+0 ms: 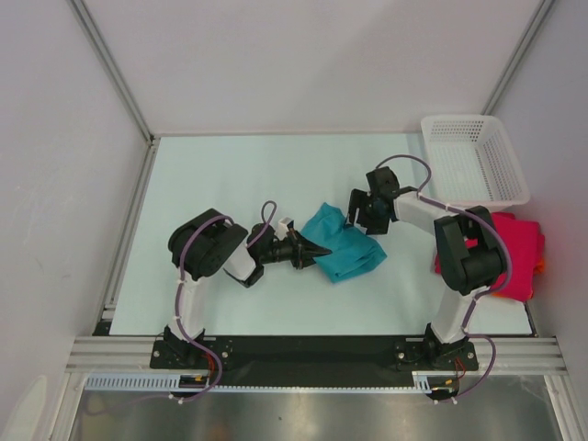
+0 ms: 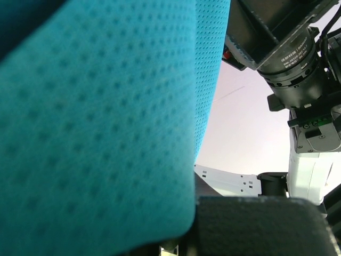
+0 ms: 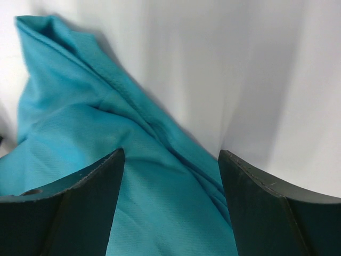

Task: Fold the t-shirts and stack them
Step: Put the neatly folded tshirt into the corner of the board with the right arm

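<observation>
The teal t-shirt [image 1: 347,246] lies crumpled in the middle of the table. My left gripper [image 1: 317,253] is shut on its left edge. In the left wrist view the teal cloth [image 2: 96,122] fills most of the picture, pressed against a dark finger [image 2: 261,224]. My right gripper [image 1: 364,217] hovers open over the shirt's upper right part. Its two fingers stand wide apart in the right wrist view, with teal cloth [image 3: 160,213] below and nothing between them. A crimson-pink t-shirt [image 1: 520,246] lies at the right edge, partly behind the right arm, with an orange edge [image 1: 540,266] showing beside it.
A white mesh basket [image 1: 473,156] stands at the back right corner, close behind the right arm. Aluminium frame posts mark the table's back corners. The right arm's wrist [image 2: 290,58] appears close in the left wrist view.
</observation>
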{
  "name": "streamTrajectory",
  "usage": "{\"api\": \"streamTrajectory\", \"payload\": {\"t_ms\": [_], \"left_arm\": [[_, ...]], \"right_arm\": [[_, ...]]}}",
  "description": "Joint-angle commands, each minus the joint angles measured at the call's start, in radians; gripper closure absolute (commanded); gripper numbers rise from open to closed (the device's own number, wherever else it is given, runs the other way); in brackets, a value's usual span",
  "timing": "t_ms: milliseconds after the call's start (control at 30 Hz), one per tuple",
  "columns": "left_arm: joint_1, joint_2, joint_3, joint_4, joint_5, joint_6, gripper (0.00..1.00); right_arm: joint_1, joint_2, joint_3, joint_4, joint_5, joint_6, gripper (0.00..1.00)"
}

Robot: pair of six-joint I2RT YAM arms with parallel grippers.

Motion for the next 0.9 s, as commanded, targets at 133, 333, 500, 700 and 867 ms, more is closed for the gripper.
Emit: {"api": "streamTrajectory", "payload": {"t_ms": [133,333,500,700,867], "left_arm": [[0.02,0.047,-0.015,0.219,0.023,-0.11,1.0],[0.039,0.06,-0.041,0.288,0.025,-0.139,1.0],[0.052,0.076,-0.056,0.33,0.032,-0.16,1.0],[0.075,0.083,-0.07,0.365,0.046,-0.17,1.0],[0.09,0.089,-0.071,0.379,0.058,-0.177,1.0]], "right_arm": [[0.025,0.126,-0.094,0.097,-0.145,0.055,0.24],[0.04,0.136,-0.133,0.119,-0.148,0.064,0.26],[0.045,0.136,-0.151,0.116,-0.137,0.056,0.28],[0.056,0.164,-0.168,0.133,-0.177,0.04,0.62],[0.057,0.12,-0.221,0.188,-0.242,0.043,1.0]]}}
